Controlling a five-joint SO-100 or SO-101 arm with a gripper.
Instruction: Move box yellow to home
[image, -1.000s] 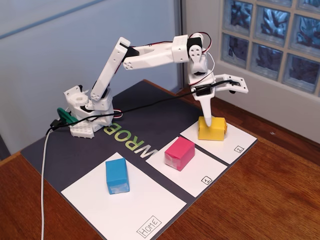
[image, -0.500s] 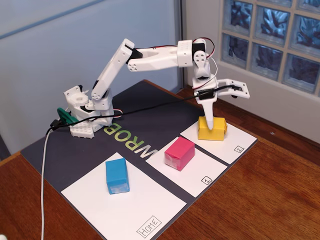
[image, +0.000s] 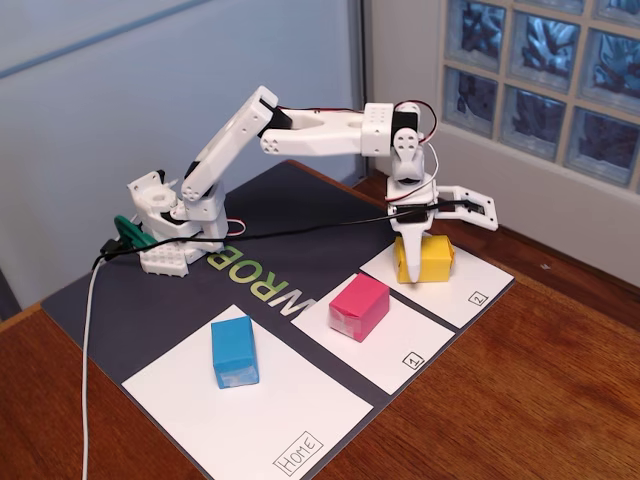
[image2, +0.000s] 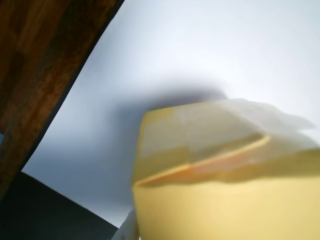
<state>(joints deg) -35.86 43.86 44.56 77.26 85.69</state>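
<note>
Directly beneath the spread-open white tool (image: 432, 238) sits the small yellow paper-wrapped block (image: 431, 258), one finger against its front, nothing gripped.

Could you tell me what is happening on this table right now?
A white robot arm is reaching down over the yellow box, which sits on the white sheet marked 2. Its gripper is open, one finger down against the box's near side and the other splayed out to the right. The box is not yet gripped. A pink box sits on sheet 1, and a blue box already lies on the Home sheet.
</note>
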